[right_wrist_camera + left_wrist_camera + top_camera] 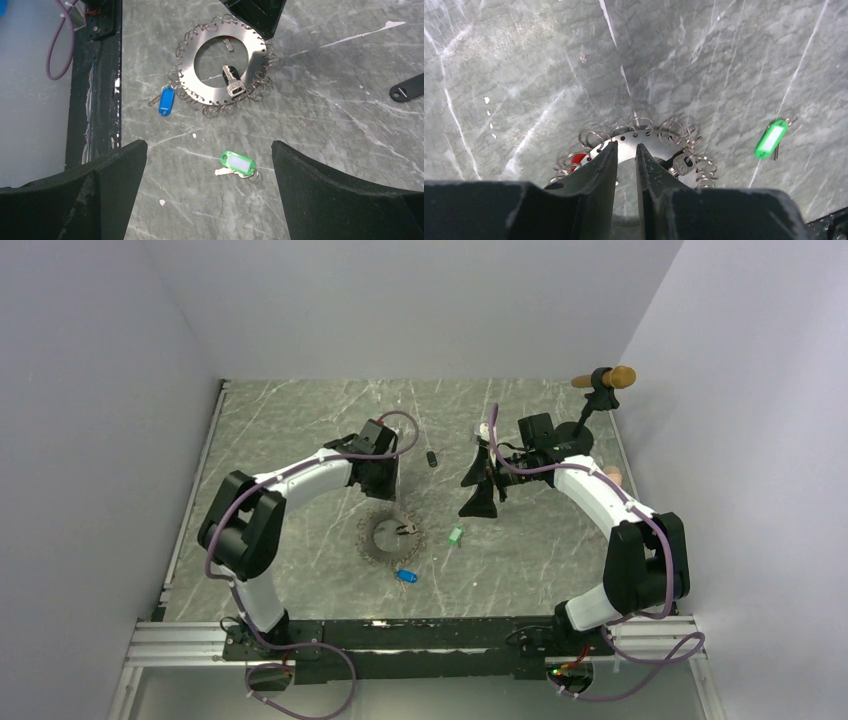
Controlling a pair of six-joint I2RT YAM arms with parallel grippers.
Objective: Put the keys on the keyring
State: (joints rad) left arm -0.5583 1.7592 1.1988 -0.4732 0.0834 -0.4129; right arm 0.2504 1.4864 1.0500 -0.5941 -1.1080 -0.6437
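On the worktop (300, 420), the left gripper (626, 146) hides part of the keyring (197, 87). Its jaws are almost together, but I cannot tell if they pinch it. The right gripper (207, 145) is wide open and empty. A silver key (232, 82) lies in the keyring's hole. The blue key (166, 101) lies just beside the keyring. The green key (238, 163) lies apart, long side toward it.

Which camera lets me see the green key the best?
The right wrist camera. The green key lies whole and close, its white label and metal keys clear. The left wrist camera shows it near the right edge; the top camera shows only a green speck.
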